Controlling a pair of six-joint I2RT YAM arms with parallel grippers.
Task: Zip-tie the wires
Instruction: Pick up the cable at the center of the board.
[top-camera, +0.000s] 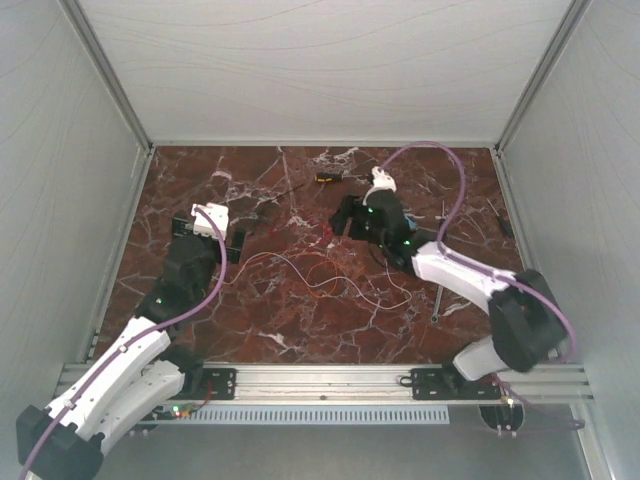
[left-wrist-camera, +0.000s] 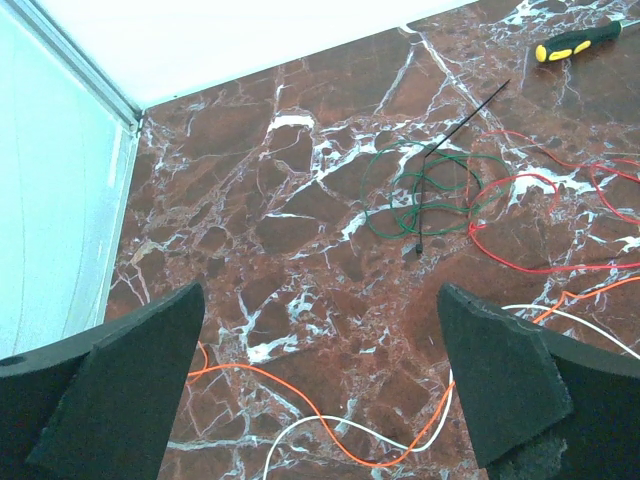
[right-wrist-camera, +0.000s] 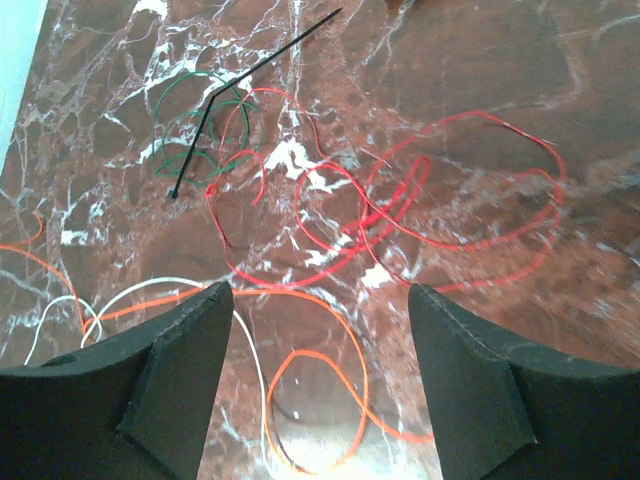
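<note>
A: The wires (right-wrist-camera: 372, 212)?
B: Hair-thin red, orange, white and green strands, loosely looped on the glossy veined marble table (right-wrist-camera: 480, 60); a bent black zip tie (right-wrist-camera: 270, 56) crosses the green coil.
A: End effectors?
B: Left gripper (left-wrist-camera: 318, 310) and right gripper (right-wrist-camera: 320, 300): padded fingers spread apart, holding nothing.

Reference item: marble tabletop (top-camera: 330, 335), dark red-brown with white veining.

- Screwdriver (top-camera: 325, 179): yellow-and-black handle, lying flat on the tabletop near its far edge, about mid-width.
- Slim dark rod-like tool (top-camera: 436, 303): lying on the tabletop toward its right side, in the near half. Type cannot be determined.
- Small dark item (top-camera: 503, 222): at the tabletop's right edge. Too small to identify.
- Back wall (top-camera: 330, 70), left wall (top-camera: 50, 200), right wall (top-camera: 590, 180): pale panels rising from three tabletop edges, joined by metal corner posts.
- Aluminium rail (top-camera: 330, 380): runs along the tabletop's near edge.
- White slotted strip (top-camera: 320, 413): just beyond the rail, off the tabletop.
</note>
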